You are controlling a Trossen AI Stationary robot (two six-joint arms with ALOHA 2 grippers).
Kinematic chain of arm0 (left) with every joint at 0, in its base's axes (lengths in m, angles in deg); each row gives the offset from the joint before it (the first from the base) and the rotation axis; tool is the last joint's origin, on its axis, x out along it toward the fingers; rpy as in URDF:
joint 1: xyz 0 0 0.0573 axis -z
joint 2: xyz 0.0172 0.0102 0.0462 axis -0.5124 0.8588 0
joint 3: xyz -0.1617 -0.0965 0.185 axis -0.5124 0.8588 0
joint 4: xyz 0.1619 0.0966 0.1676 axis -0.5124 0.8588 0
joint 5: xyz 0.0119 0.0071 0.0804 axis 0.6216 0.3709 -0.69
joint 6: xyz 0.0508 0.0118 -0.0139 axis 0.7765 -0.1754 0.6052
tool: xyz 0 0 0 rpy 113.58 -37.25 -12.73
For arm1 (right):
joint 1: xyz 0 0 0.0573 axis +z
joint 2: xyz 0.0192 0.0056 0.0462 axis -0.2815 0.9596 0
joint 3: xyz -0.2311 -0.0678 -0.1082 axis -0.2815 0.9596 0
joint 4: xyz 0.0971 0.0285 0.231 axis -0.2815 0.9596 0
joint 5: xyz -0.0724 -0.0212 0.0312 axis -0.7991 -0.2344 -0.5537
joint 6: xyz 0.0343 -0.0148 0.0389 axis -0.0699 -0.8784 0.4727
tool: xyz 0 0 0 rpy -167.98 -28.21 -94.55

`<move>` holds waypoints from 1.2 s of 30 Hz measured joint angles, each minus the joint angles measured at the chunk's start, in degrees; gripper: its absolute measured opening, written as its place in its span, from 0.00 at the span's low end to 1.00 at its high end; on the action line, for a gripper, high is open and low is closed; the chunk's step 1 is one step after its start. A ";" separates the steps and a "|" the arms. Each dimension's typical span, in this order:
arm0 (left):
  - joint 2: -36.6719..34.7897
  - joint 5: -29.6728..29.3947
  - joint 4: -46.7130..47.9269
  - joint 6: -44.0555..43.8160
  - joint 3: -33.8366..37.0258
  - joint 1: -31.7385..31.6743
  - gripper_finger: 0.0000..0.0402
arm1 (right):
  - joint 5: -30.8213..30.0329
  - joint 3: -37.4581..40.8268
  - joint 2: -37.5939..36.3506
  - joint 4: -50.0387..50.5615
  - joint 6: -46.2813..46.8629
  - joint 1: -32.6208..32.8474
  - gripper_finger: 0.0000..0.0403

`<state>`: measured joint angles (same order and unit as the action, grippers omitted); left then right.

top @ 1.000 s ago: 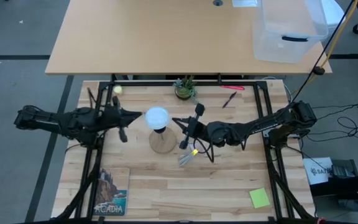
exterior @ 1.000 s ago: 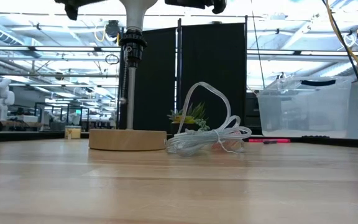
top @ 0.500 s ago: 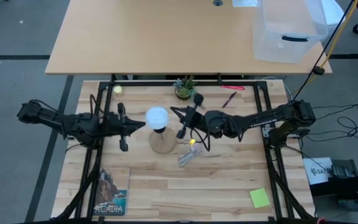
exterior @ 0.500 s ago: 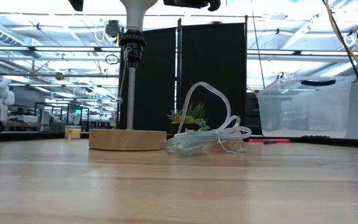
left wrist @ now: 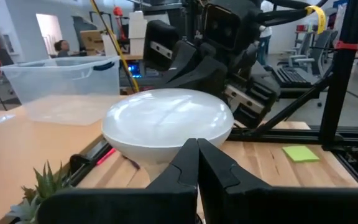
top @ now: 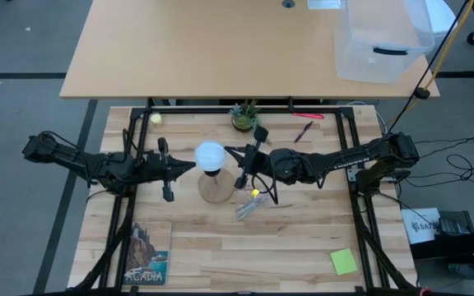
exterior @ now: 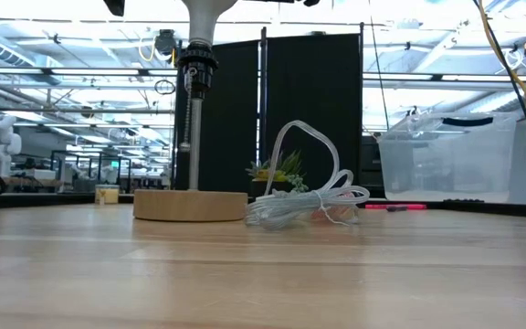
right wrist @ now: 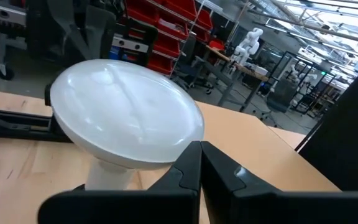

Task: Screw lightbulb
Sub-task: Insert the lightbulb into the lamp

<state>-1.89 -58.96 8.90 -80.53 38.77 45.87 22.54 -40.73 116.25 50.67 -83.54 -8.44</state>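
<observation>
High view: the lightbulb [top: 209,154] sits upright on the wooden stand [top: 215,188] mid-counter, so the screwing looks mostly done, though I can't tell how tight; the left hand [top: 189,165] and right hand [top: 229,149] flank it, both closed on nothing. Low view: the bulb's neck meets the black socket [exterior: 196,71], with a coiled white cable [exterior: 304,203] beside the base. In both wrist views the closed fingers point at the globe right up against it.
</observation>
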 joint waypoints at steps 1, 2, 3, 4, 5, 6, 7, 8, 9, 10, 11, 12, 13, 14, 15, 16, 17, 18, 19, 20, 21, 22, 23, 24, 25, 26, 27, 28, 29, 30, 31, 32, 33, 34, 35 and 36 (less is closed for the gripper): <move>-0.04 -0.19 0.15 0.00 0.00 0.00 0.00 | -0.21 0.00 0.00 0.01 0.00 0.28 0.00; -0.06 -0.69 0.44 0.00 0.00 0.00 0.00 | -0.42 0.00 0.00 0.09 0.03 0.56 0.00; -0.06 -1.54 0.84 0.00 0.00 0.00 0.00 | -0.69 0.00 -0.01 0.18 0.10 0.82 0.00; -0.06 -2.56 1.24 -0.02 0.00 0.00 0.00 | -1.16 0.00 -0.02 0.24 0.26 1.18 0.00; -0.10 -3.75 1.57 -0.04 0.00 -0.02 0.00 | -1.40 0.00 -0.02 0.40 0.34 1.54 0.00; -0.14 -4.80 1.82 -0.05 0.00 -0.06 0.00 | -1.34 0.00 -0.02 0.46 0.49 1.90 0.00; -0.15 -5.72 1.92 -0.02 0.00 -0.07 0.00 | -1.26 0.00 -0.04 0.54 0.87 2.22 0.00; -0.12 -6.59 2.02 -0.01 0.00 -0.09 0.00 | -1.07 0.00 -0.04 0.55 1.18 2.54 0.00; -0.18 -7.62 2.17 0.02 0.00 -0.12 0.00 | -0.58 0.00 -0.04 0.53 1.52 2.85 0.00; -0.38 -8.61 2.41 0.03 -0.01 -0.13 0.00 | 0.23 0.00 -0.04 0.43 1.76 3.14 0.00; -0.41 -9.09 2.70 0.10 -0.04 -0.15 0.00 | 0.84 -0.02 0.02 0.34 1.98 3.45 0.00; -0.43 -9.48 3.16 0.13 -0.07 -0.16 0.00 | 1.16 -0.04 0.12 0.46 2.20 3.81 0.00; -0.61 -10.36 3.74 0.13 -0.07 -0.25 0.00 | 1.33 -0.01 0.19 0.83 2.47 4.15 0.00; -0.58 -10.73 3.80 0.15 -0.04 -0.35 0.00 | 1.31 0.02 0.26 0.90 2.82 4.42 0.00; -0.56 -11.07 3.82 0.14 -0.04 -0.64 0.00 | 1.27 0.02 0.26 0.87 3.18 4.68 0.00; -0.63 -12.04 3.74 0.10 -0.04 -1.15 0.00 | 1.10 0.02 0.26 0.74 3.44 4.99 0.00; -0.71 -13.70 3.46 -0.05 -0.04 -1.81 0.00 | 0.76 0.02 0.27 0.55 3.50 5.33 0.00; -0.74 -15.03 3.46 -0.11 -0.04 -2.30 0.00 | 0.65 0.00 0.59 0.28 3.52 5.70 0.00; -0.74 -15.93 3.49 -0.13 -0.04 -2.85 0.00 | 0.65 0.00 0.91 0.20 3.48 6.09 0.00; -0.74 -16.19 3.24 -0.10 -0.04 -3.23 0.00 | 0.61 0.00 1.36 0.41 3.46 6.33 0.00; -0.80 -16.15 2.85 0.19 -0.04 -3.44 0.00 | 0.42 0.00 1.83 0.41 3.45 6.57 0.00; -1.14 -15.97 2.25 0.47 -0.04 -3.53 0.00 | 0.09 0.02 2.14 0.78 3.42 6.63 0.00; -1.59 -15.26 1.95 0.89 -0.02 -3.47 0.00 | -0.76 0.04 2.49 0.83 3.41 6.63 0.00; -2.26 -14.66 1.25 1.29 -0.02 -3.35 0.00 | -1.60 0.04 2.69 1.07 3.41 6.59 0.00; -3.01 -13.78 0.65 1.60 -0.02 -3.06 0.00 | -2.59 0.04 2.74 1.81 3.37 6.49 0.00; -3.59 -12.71 0.44 1.81 -0.02 -2.42 0.00 | -3.18 0.04 2.75 2.74 3.40 6.28 0.00; -4.27 -11.49 0.08 1.98 -0.02 -1.88 0.00 | -3.46 0.04 2.75 3.20 3.48 5.87 0.00; -4.82 -10.47 -0.46 2.45 -0.02 -1.28 0.00 | -4.06 0.04 2.75 3.44 3.72 5.45 0.00; -5.06 -9.21 -0.81 3.17 -0.02 -0.62 0.00 | -4.91 0.04 2.75 3.52 3.75 5.07 0.00; -5.25 -8.23 -0.91 3.44 -0.02 0.06 0.00 | -5.63 0.04 2.75 3.52 3.62 4.66 0.00; -5.33 -7.56 -0.97 3.48 -0.02 0.80 0.00 | -6.10 0.04 2.75 3.54 3.36 4.25 0.00; -5.33 -7.29 -1.14 3.75 -0.02 1.42 0.00 | -6.17 0.04 2.75 3.54 3.24 3.67 0.00; -5.26 -7.16 -1.18 4.13 -0.02 2.04 0.00 | -6.21 0.04 2.75 3.54 3.23 3.10 0.00; -4.86 -7.15 -1.12 4.48 -0.02 2.61 0.00 | -6.24 0.04 2.75 3.54 3.23 2.47 0.00; -4.40 -7.14 -1.14 4.55 -0.02 3.06 0.00 | -6.24 0.04 2.75 3.48 3.23 1.90 0.00; -3.92 -7.12 -1.14 4.56 -0.02 3.56 0.00 | -6.24 0.04 2.75 3.20 3.15 1.36 0.00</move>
<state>-5.81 -66.07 7.76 -75.96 38.75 49.43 16.30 -40.69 119.00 53.87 -80.39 -7.09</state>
